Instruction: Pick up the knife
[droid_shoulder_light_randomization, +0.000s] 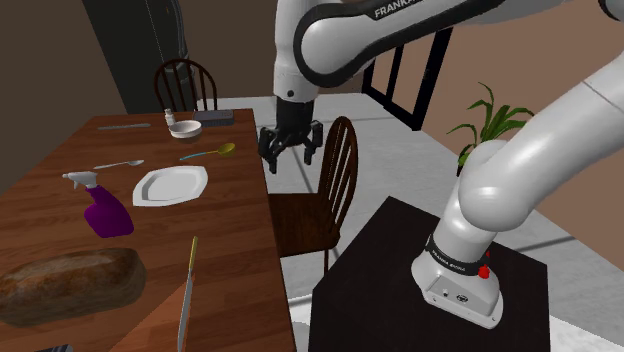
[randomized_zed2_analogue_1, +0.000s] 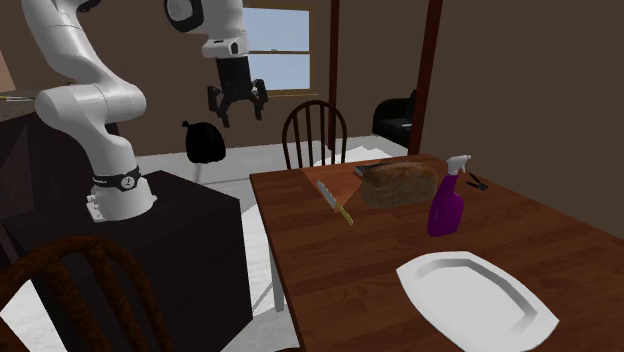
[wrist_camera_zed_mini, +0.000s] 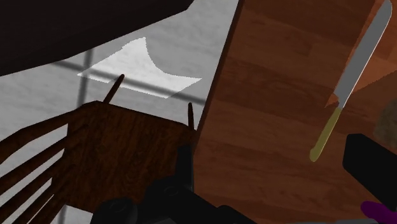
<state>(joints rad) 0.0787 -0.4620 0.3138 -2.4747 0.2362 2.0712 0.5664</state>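
Note:
The knife (droid_shoulder_light_randomization: 186, 292) has a grey blade and a yellowish handle and lies flat on the wooden table (droid_shoulder_light_randomization: 235, 215), close to the edge nearest the stand. It also shows beside the bread in the second exterior view (randomized_zed2_analogue_1: 334, 200), and in the wrist view (wrist_camera_zed_mini: 352, 73) it lies ahead of the right finger. My gripper (droid_shoulder_light_randomization: 290, 150) hangs open in the air above a chair, just off that table edge and well short of the knife. Both fingers stand apart with nothing between them (wrist_camera_zed_mini: 280, 172). In the second exterior view the gripper (randomized_zed2_analogue_1: 237, 105) is high over the floor.
A dark wooden chair (droid_shoulder_light_randomization: 315, 205) stands under the gripper against the table edge. On the table are a bread loaf (droid_shoulder_light_randomization: 65, 285), a purple spray bottle (droid_shoulder_light_randomization: 105, 210), a white plate (droid_shoulder_light_randomization: 170, 185), spoons and a bowl (droid_shoulder_light_randomization: 185, 129). A plant (droid_shoulder_light_randomization: 485, 125) stands behind the arm.

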